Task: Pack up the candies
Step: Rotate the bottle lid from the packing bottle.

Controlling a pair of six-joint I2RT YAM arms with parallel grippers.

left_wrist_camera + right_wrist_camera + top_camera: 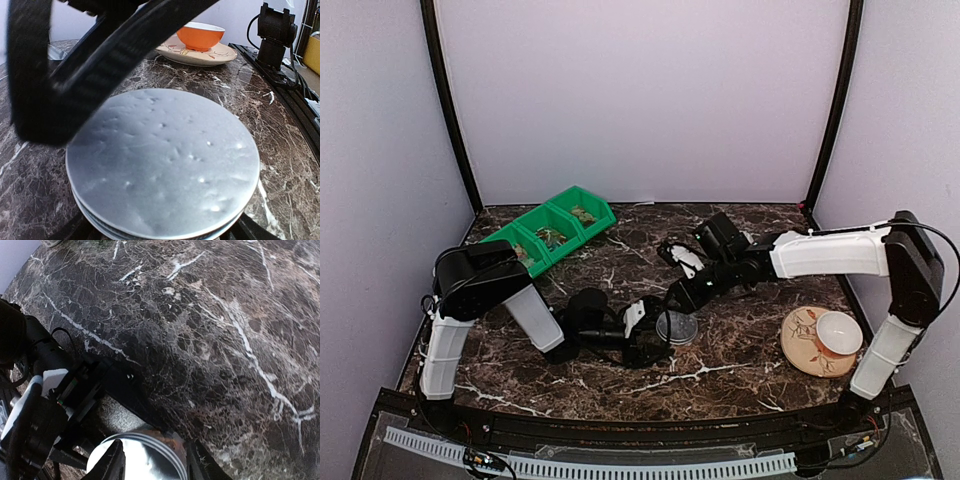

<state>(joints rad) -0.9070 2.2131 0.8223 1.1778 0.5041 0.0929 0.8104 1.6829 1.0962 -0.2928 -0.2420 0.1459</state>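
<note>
A round jar with a flat silver lid stands mid-table. The lid fills the left wrist view. My left gripper lies low on the table with its fingers round the jar's sides, closing on it. My right gripper hovers over the far rim of the lid, open, one finger above the lid and the other outside the jar wall. Orange-brown contents show through the clear wall. More candies lie in the green bins.
A row of green bins sits at the back left. A patterned plate with a bowl on it stands at the front right, beside the right arm's base. The right arm reaches across the table's middle.
</note>
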